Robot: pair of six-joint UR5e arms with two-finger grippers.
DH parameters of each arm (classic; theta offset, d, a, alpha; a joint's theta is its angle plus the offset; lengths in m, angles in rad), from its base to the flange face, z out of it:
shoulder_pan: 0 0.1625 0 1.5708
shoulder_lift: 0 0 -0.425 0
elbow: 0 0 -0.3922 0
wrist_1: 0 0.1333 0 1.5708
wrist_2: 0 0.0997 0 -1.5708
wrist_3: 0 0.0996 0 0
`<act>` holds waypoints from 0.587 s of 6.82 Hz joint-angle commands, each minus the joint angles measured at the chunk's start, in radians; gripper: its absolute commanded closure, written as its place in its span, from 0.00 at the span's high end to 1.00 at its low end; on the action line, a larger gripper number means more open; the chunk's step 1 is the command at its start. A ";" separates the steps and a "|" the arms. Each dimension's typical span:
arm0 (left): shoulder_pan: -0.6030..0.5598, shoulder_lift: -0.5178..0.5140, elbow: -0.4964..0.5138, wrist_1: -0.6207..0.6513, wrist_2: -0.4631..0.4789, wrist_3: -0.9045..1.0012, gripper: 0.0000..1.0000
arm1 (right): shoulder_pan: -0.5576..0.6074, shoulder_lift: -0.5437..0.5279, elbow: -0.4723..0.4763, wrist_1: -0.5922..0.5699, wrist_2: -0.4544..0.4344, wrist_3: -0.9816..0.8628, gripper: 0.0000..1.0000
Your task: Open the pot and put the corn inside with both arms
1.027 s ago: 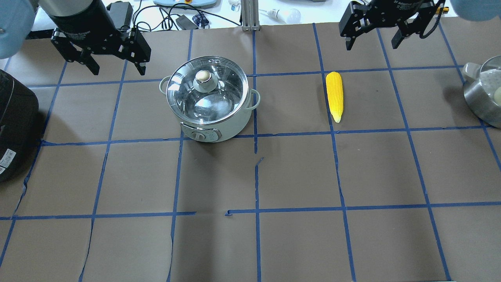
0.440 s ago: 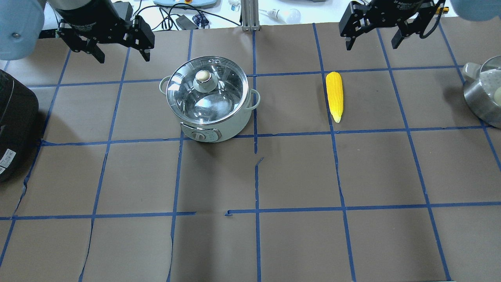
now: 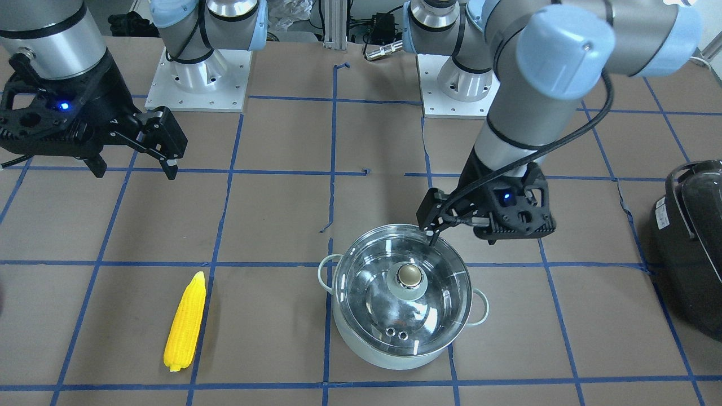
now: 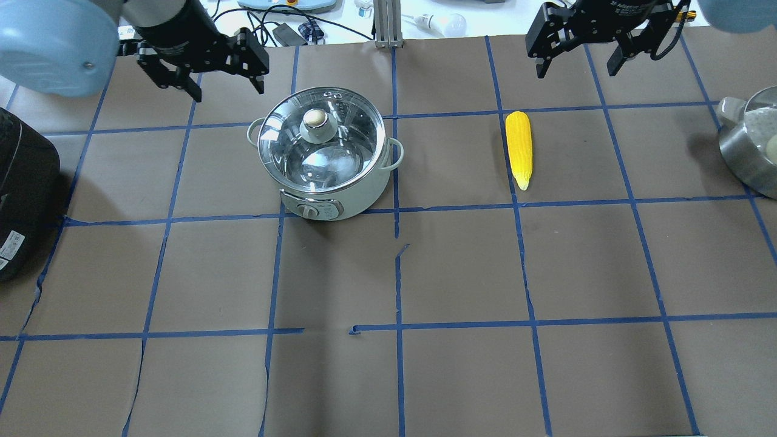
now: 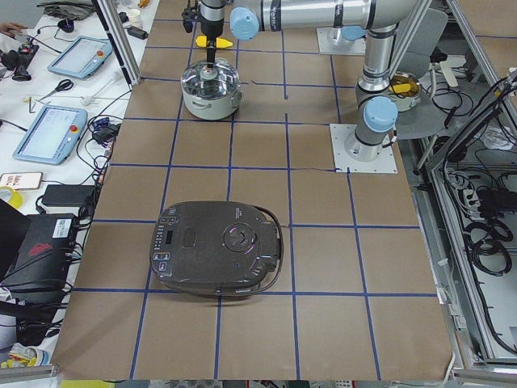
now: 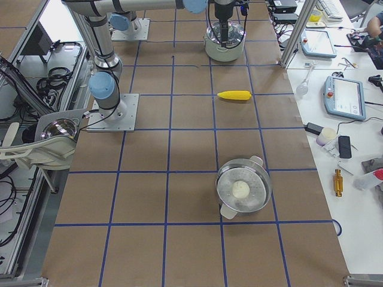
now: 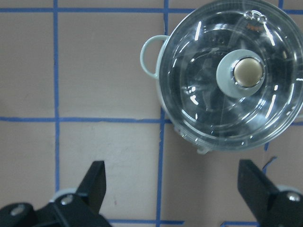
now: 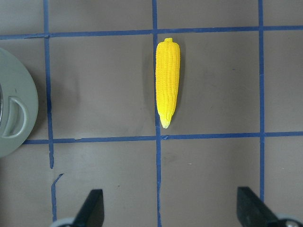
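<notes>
The pot (image 4: 325, 176) stands left of centre, its glass lid on and the brass knob (image 4: 314, 119) upright; it also shows in the front view (image 3: 403, 344) and the left wrist view (image 7: 189, 94). The corn (image 4: 519, 149) lies flat on the paper to the pot's right, tip toward the near side, and shows in the right wrist view (image 8: 167, 81). My left gripper (image 4: 229, 91) is open and empty, above the table just behind and left of the pot. My right gripper (image 4: 575, 70) is open and empty, behind the corn.
A black appliance (image 4: 24, 194) sits at the left table edge. A second steel pot (image 4: 749, 142) with a white ball inside sits at the right edge. Cables and tablets lie beyond the far edge of the table.
My left gripper has moved right and slightly back, from well left of the pot to close behind its left rim. The right gripper, pot and corn have not moved.
</notes>
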 commanded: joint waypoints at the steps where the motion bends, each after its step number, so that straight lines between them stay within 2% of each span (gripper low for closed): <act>1: -0.062 -0.091 0.090 0.022 0.066 -0.053 1.00 | 0.000 0.000 0.000 0.000 0.000 0.000 1.00; 2: -0.090 -0.128 0.106 0.023 0.069 -0.135 1.00 | 0.000 0.000 0.000 0.000 0.000 0.000 1.00; 4: -0.098 -0.168 0.076 0.034 0.058 -0.138 0.98 | 0.000 0.000 0.000 0.000 0.000 0.000 1.00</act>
